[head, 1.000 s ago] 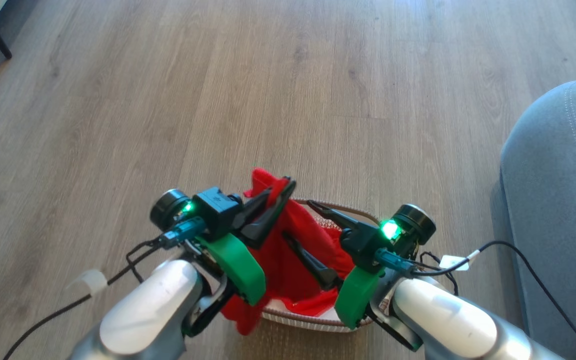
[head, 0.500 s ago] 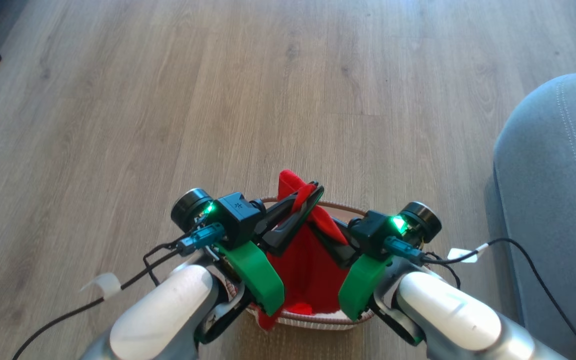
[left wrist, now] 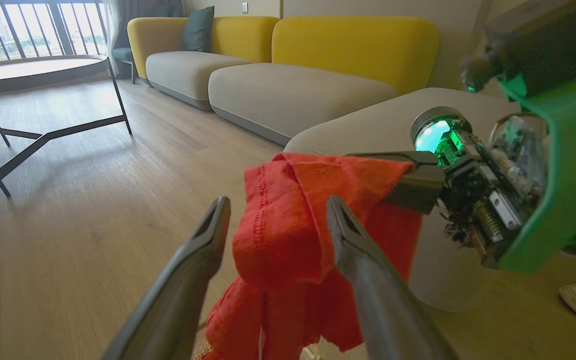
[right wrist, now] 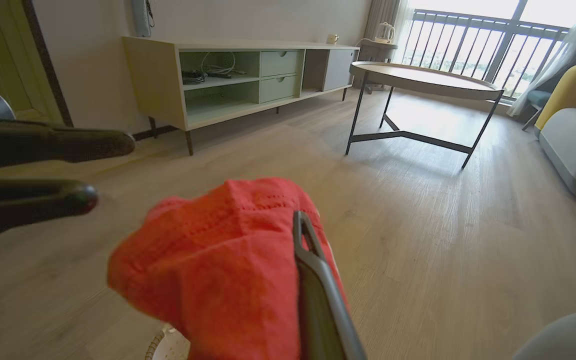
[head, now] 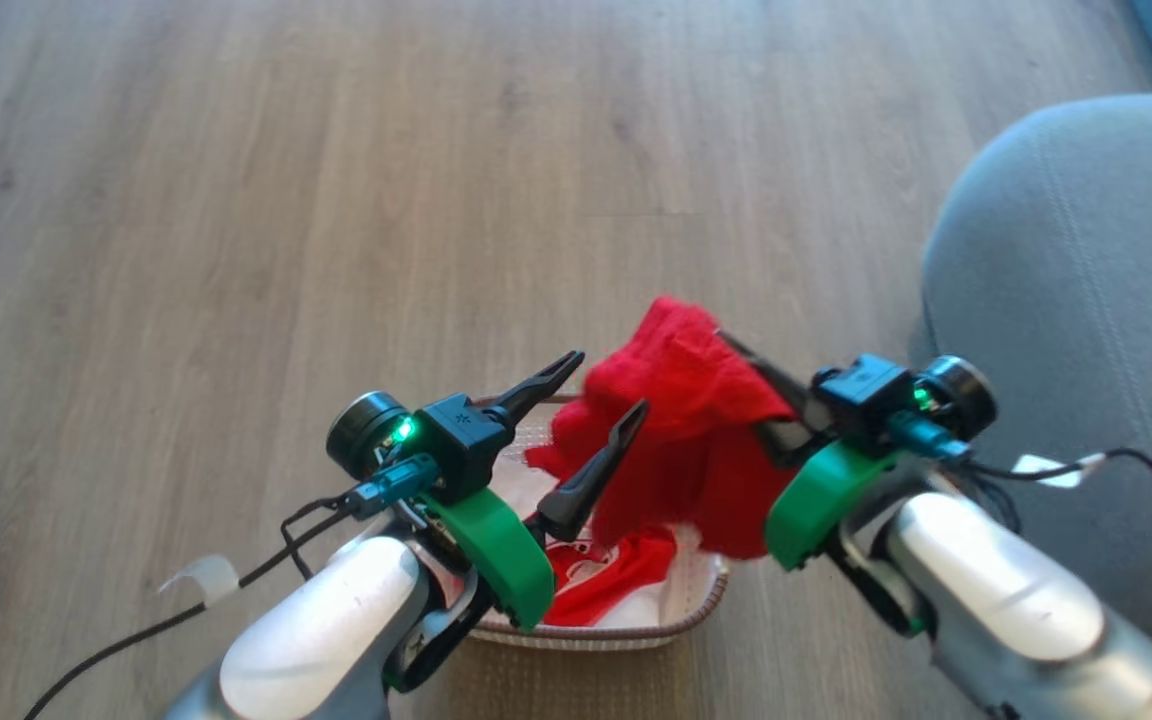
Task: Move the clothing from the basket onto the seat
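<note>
Above the basket [head: 591,637], toward its right side, grips one bunched red garment [head: 681,420] in the right end effector [head: 731,345], both dark fingers pinched shut on the upper fold, with the cloth hanging in loose folds down over the basket's rim. Holds the left end effector [head: 608,382] over the basket's left half, fingers spread wide and holding nothing. In the left wrist view, frames the hanging garment between those fingers, contact impossible to tell. Inside the basket, more red clothing [head: 601,585] with white trim, lying crumpled on the bottom. Right of the basket and apart from it, the grey-blue seat [head: 1066,260]. Under the basket, pale wood floor [head: 336,200].
</note>
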You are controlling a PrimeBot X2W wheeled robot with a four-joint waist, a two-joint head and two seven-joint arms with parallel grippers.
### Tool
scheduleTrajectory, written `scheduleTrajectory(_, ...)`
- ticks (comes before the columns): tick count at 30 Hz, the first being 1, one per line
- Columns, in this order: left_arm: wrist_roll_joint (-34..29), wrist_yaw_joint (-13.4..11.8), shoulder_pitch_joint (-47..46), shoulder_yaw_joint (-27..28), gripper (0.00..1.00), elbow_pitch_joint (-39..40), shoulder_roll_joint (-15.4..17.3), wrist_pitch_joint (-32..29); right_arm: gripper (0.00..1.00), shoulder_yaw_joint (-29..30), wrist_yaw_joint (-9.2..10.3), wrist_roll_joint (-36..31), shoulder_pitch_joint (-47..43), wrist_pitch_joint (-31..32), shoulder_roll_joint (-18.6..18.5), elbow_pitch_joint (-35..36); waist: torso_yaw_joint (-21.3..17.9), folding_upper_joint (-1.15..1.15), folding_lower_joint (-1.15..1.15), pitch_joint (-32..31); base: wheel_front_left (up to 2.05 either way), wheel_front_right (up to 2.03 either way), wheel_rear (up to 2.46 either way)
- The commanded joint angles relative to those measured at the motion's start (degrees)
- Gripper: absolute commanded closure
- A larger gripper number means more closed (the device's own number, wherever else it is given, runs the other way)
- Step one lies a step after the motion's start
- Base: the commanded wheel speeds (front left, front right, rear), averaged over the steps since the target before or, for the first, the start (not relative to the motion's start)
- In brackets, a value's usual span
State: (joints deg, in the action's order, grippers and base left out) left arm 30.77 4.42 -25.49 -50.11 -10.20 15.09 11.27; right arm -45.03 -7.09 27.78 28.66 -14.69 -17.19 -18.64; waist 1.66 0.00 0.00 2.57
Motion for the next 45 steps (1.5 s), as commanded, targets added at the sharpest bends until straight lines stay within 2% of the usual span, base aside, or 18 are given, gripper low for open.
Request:
scheduleTrajectory(1,-0.42,-0.28,-1.77,1.99,0.0,1.33,0.26,0.55,1.0,0.91,-0.4,0.16,-0.53,-0.31,-0.54,2.11,-1.58,0.0,0.0,0.52,0.0,0.0,0.0)
scheduleTrajectory(11,-1.72,-0.26,-2.22,0.93,0.0,-0.87,-0.88,2.2,1.0,8.83,-0.4,-1.23,-2.81,-0.31,-5.67,6.12,-10.22,0.0,0.0,3.34,0.0,0.0,0.0)
scheduleTrajectory(21,-2.22,0.11,-2.52,-0.54,0.0,-1.97,-1.88,2.64,1.0,13.99,-0.4,-1.97,-5.5,-0.31,-7.99,7.51,-13.58,0.0,0.0,4.54,0.0,0.0,0.0)
scheduleTrajectory(28,-2.58,0.26,-3.16,-1.39,0.0,-2.02,-2.21,2.53,1.0,17.84,-0.4,-2.31,-6.08,-0.31,-8.62,8.37,-13.03,0.0,0.0,6.88,0.0,0.0,0.0)
scheduleTrajectory(33,-3.28,0.35,-5.01,-1.86,0.0,-1.97,-2.51,2.0,1.0,22.7,-0.4,-0.91,-4.02,-0.29,-8.57,6.57,-11.57,0.0,0.0,10.89,0.0,0.0,0.0)
scheduleTrajectory(38,-3.99,0.46,-7.23,-2.14,0.0,-2.26,-3.02,1.7,1.0,28.2,-0.4,1.69,2.57,0.26,-8.71,2.83,-9.67,0.0,0.0,16.47,0.0,0.0,0.0)
scheduleTrajectory(45,-4.16,0.3,-9.31,-1.56,0.0,-3.14,-3.89,2.09,1.0,34.19,-0.4,2.98,14.04,2.35,-11.01,-2.44,-6.73,0.0,0.0,22.77,0.0,0.0,0.0)
